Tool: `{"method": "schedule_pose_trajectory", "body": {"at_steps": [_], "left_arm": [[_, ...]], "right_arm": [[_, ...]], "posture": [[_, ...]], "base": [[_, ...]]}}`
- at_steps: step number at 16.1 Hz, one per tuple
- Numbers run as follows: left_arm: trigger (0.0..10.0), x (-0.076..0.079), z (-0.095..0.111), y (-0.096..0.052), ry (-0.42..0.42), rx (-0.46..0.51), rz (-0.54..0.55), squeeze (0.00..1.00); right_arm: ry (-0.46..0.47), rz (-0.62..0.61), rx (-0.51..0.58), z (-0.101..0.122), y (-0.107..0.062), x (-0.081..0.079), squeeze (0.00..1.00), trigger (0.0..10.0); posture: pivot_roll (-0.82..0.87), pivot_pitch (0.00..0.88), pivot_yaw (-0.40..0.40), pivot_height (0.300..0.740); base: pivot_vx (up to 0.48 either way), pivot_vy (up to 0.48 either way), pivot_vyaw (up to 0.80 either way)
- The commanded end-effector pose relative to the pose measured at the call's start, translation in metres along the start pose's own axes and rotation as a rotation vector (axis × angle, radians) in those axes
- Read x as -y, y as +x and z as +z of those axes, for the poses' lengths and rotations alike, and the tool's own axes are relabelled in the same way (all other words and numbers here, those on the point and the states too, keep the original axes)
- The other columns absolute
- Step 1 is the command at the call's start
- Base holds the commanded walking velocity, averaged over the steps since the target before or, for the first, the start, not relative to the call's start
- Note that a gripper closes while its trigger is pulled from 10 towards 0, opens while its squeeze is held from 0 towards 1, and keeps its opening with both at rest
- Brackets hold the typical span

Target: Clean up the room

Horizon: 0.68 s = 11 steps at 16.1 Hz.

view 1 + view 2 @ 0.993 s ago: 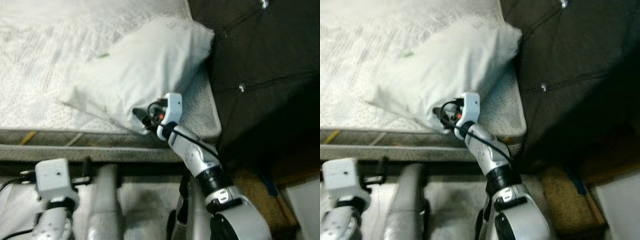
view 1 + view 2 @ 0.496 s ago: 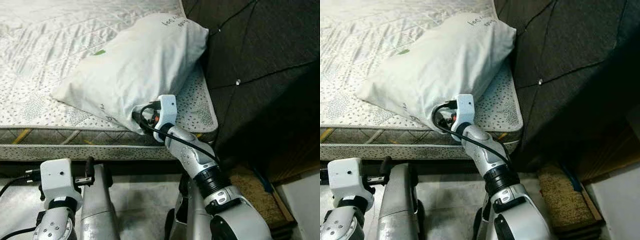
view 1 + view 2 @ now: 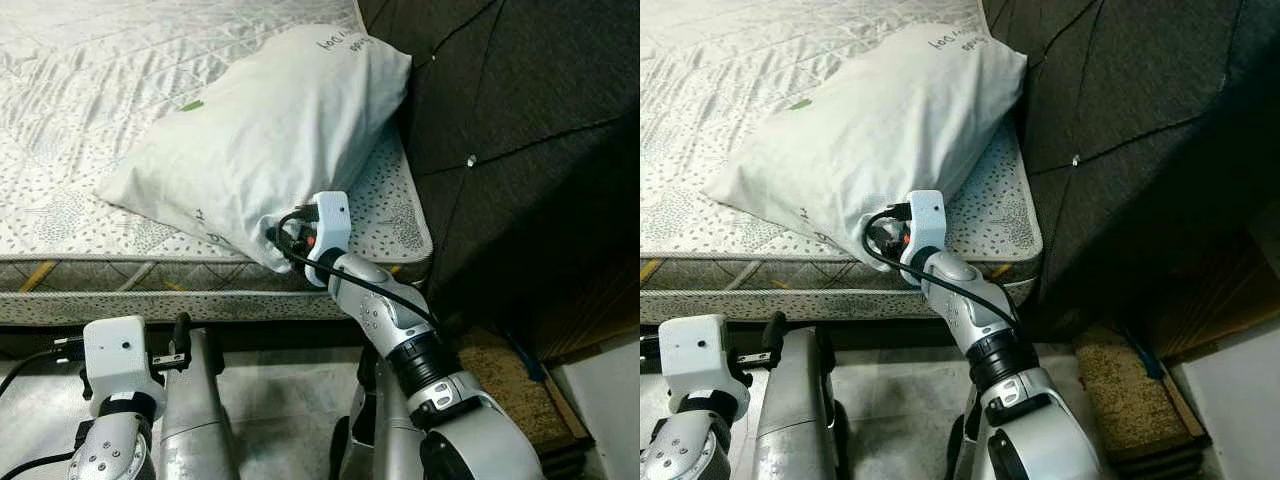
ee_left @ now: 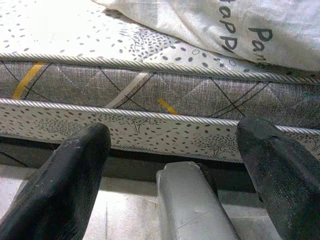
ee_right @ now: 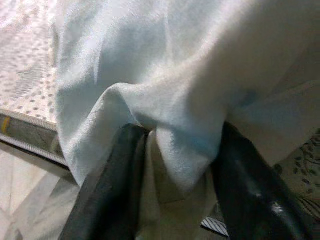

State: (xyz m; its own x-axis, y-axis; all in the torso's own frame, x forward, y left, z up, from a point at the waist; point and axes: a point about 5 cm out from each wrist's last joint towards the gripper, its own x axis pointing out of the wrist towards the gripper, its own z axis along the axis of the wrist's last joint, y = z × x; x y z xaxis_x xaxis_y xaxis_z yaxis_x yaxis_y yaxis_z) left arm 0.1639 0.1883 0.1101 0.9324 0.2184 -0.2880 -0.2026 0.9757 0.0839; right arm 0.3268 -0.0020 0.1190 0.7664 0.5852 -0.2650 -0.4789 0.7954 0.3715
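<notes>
white pillow (image 3: pixel 270 140), plump and creased, faint lettering near one end, lying aslant on the bed (image 3: pixel 90 90) by the dark padded headboard (image 3: pixel 510 150). near corner bunched between the fingers (image 5: pixel 112 195) of the right pincer (image 5: pixel 172 200). left pincer (image 4: pixel 175 175) spread wide, low beside the mattress edge.

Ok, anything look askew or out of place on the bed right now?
The pillow lies diagonally across the mattress, its lower corner hanging over the edge, bunched between the right gripper fingers. The left gripper hangs open below the mattress side.
</notes>
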Motion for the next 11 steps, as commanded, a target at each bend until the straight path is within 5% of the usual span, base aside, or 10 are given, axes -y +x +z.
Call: {"method": "schedule_pose_trajectory", "body": {"at_steps": [1,7,11], "left_arm": [[10.0,0.001,-0.003,0.0,0.008,-0.016,-0.006,0.0],[10.0,0.001,-0.004,0.001,0.007,-0.017,-0.004,0.0],[10.0,0.003,-0.005,0.005,0.008,-0.013,-0.002,0.0]], "right_arm": [[0.093,0.135,-0.031,-0.011,0.014,-0.064,0.0,0.0],[0.102,0.066,-0.043,-0.014,0.018,-0.054,0.0,0.0],[0.011,-0.049,0.113,0.024,0.021,-0.018,0.0,0.0]], "posture": [[0.17,0.121,-0.13,0.536],[0.17,0.12,-0.133,0.536],[0.16,0.083,-0.138,0.536]], "base": [[0.0,0.0,0.0],[0.0,0.0,0.0],[0.0,0.0,0.0]]}}
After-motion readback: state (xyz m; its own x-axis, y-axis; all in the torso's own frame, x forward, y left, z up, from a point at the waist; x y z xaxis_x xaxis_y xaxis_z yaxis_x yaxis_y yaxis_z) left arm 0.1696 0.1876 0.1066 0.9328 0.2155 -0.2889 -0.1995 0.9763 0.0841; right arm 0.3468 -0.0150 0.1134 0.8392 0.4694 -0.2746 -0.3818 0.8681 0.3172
